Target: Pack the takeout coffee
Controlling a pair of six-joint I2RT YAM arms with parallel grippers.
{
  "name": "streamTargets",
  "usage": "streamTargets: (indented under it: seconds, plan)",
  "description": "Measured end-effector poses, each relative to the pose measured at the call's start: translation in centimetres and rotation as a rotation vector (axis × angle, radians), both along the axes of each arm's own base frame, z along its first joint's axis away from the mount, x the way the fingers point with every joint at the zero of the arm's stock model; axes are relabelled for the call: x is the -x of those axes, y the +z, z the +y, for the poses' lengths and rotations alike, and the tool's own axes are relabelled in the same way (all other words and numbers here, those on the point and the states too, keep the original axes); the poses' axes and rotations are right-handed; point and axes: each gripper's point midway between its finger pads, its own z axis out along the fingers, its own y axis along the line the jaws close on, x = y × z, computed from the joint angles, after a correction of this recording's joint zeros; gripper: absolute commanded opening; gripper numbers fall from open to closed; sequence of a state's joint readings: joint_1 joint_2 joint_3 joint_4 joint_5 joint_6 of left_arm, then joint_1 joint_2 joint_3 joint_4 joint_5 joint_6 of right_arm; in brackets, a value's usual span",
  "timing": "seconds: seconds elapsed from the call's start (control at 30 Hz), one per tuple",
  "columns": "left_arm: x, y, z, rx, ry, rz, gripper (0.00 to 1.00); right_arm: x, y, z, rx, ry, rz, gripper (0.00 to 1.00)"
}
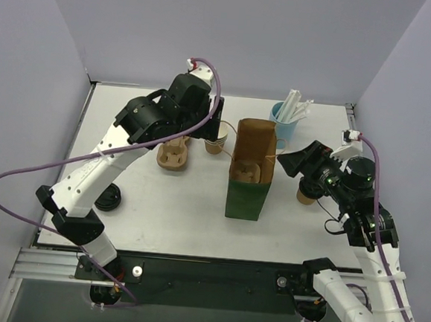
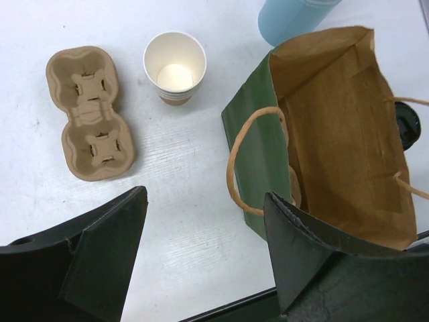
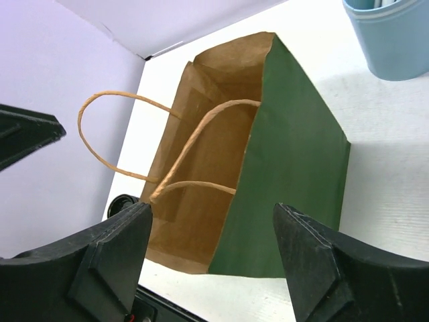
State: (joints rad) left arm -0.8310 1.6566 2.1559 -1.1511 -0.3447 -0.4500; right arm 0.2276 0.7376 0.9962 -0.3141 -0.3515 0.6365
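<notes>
The takeout coffee (image 1: 305, 195) is a brown paper cup standing right of the bag, partly under my right arm. Its black lid (image 2: 407, 125) peeks past the bag's right wall in the left wrist view. The green paper bag (image 1: 247, 190) stands upright mid-table, mouth open and brown inside (image 2: 342, 127), also filling the right wrist view (image 3: 295, 168). My right gripper (image 1: 294, 161) hovers open just right of the bag, and nothing sits between its fingers (image 3: 212, 206). My left gripper (image 1: 216, 130) hangs open above the table left of the bag, holding nothing (image 2: 204, 194).
A moulded pulp cup carrier (image 1: 174, 158) (image 2: 91, 114) lies left of the bag. Lidless tan cups with white insides (image 1: 215, 146) (image 2: 175, 67) stand beside it. A blue tub (image 1: 282, 120) (image 3: 392, 37) of straws is at the back right. Black lids (image 1: 109, 198) sit front left.
</notes>
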Motion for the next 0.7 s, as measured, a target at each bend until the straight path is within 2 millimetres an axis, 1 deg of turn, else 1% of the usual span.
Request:
streamTargets:
  seconds: [0.13,0.2,0.27,0.4,0.47,0.6,0.7]
  plan:
    - [0.8,-1.9,1.2,0.006,-0.007,0.041,0.79,0.1,0.3,-0.4,0.021,-0.013,-0.002,0.75]
    - [0.7,-2.2,1.9,0.051,-0.010,0.053,0.78,0.0,0.5,-0.5,0.032,-0.015,-0.006,0.75]
    - [0.0,-2.1,2.6,0.120,-0.013,0.054,0.77,-0.1,0.9,-0.6,0.043,-0.016,-0.016,0.75]
    - [-2.4,-0.5,3.5,0.248,-0.017,0.009,0.77,-0.2,1.1,-0.9,0.051,-0.029,-0.023,0.74]
    - [-3.4,0.1,3.5,0.282,-0.027,-0.015,0.77,-0.2,1.2,-0.9,0.046,-0.035,-0.019,0.73]
    - [-4.8,0.8,2.3,0.334,-0.079,-0.041,0.76,0.2,1.7,-0.6,0.012,-0.029,-0.022,0.73]
    - [-5.7,0.9,1.3,0.349,-0.122,-0.062,0.76,1.4,2.5,-0.8,-0.015,-0.029,-0.058,0.73]
